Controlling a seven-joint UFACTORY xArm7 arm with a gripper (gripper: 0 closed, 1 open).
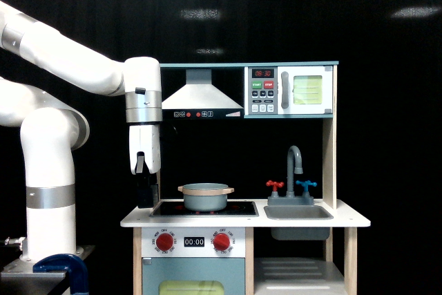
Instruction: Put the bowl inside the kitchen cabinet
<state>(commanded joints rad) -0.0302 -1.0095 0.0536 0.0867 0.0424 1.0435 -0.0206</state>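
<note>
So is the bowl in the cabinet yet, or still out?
Out. The bowl sits upright on the stovetop, above the kitchen cabinet.

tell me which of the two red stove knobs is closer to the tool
The left red knob, beside the 00:00 display's left end. It sits nearly under the tool at the stove's left edge; the right red knob lies farther along.

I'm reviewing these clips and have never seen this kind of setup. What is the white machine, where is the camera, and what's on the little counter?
The white machine is a robot arm; its gripper hangs at the toy kitchen's left edge in the exterior view, holding nothing. Whether its fingers are open is too dark to tell. The one camera stands off the arm, facing the kitchen's front. On the stovetop sits the bowl, blue-grey with a wooden rim. To its right in that view are the faucet and the sink. Below the sink is the kitchen cabinet, an open bay with a slatted shelf.
</note>
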